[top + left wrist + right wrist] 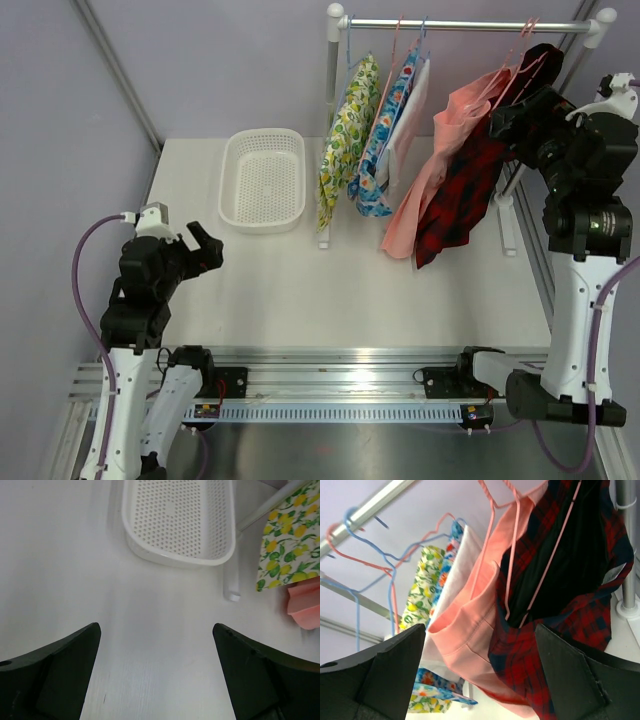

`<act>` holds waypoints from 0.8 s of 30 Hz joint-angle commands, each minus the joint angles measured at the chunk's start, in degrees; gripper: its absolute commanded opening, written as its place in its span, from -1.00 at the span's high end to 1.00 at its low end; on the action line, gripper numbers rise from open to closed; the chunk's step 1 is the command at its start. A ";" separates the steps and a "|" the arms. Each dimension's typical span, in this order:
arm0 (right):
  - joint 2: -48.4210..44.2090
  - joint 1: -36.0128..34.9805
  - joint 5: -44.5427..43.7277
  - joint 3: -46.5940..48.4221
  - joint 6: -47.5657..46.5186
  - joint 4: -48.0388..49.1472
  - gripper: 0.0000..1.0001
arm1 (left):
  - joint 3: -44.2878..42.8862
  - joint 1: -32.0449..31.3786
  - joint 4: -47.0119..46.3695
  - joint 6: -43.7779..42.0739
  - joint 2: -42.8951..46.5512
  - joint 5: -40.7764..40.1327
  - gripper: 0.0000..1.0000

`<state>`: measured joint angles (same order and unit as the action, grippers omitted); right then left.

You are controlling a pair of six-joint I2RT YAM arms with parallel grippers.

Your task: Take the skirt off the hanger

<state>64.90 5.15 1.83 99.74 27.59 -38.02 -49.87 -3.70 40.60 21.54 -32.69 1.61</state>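
Left gripper point(203, 248) point(156, 630) hovers at 9 o'clock of the table point(300, 290), jaws spread wide, nothing between them, bare tabletop below. White perforated basket point(232, 165) point(177, 560) sits at 11 o'clock, just beside the rack's left post point(332, 120). Along the rail point(470, 24) point(370, 507) at 12 to 1 o'clock hang a lemon-print garment point(345, 135) point(422, 587), a blue floral one point(385, 140) with a white piece against it, then a pink skirt point(440, 170) point(470, 625) and a red plaid skirt point(465, 195) point(580, 625), these two touching, both on pink wire hangers point(512, 545). Plaid skirt hangs farthest right, near the right post. Right gripper point(512, 118) point(480, 630) is raised at 2 o'clock, close against the plaid and pink skirts, jaws fully apart, clamping neither.
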 commanded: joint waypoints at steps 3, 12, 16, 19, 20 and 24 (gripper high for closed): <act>-2.40 -0.05 2.40 -2.07 -3.86 5.48 -0.99 | 0.56 -0.16 0.89 -1.94 0.43 -5.83 -0.98; 9.09 0.04 -1.56 5.90 -6.68 0.49 -0.99 | 0.65 -0.16 1.24 -1.59 -0.98 -6.97 -0.98; 12.52 0.04 -6.82 9.58 -8.34 -0.38 -0.99 | 0.82 -0.16 1.15 -1.59 -0.98 -6.44 -0.98; 15.51 -0.05 -10.17 13.10 -9.22 -1.62 -0.99 | 0.82 -0.16 1.15 -1.59 -0.89 -6.53 -0.97; 17.08 0.04 -10.44 14.33 -9.66 -1.18 -0.99 | 0.74 -0.16 1.15 -1.59 -0.80 -6.44 -0.97; 23.05 0.04 -11.57 20.74 -10.37 -3.71 -0.82 | 1.00 -0.16 0.97 -1.76 -0.62 -5.65 -0.97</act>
<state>85.10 5.15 -6.61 114.63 19.18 -41.06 -49.23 -3.70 43.33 20.75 -33.47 -4.16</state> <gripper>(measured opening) 0.926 0.986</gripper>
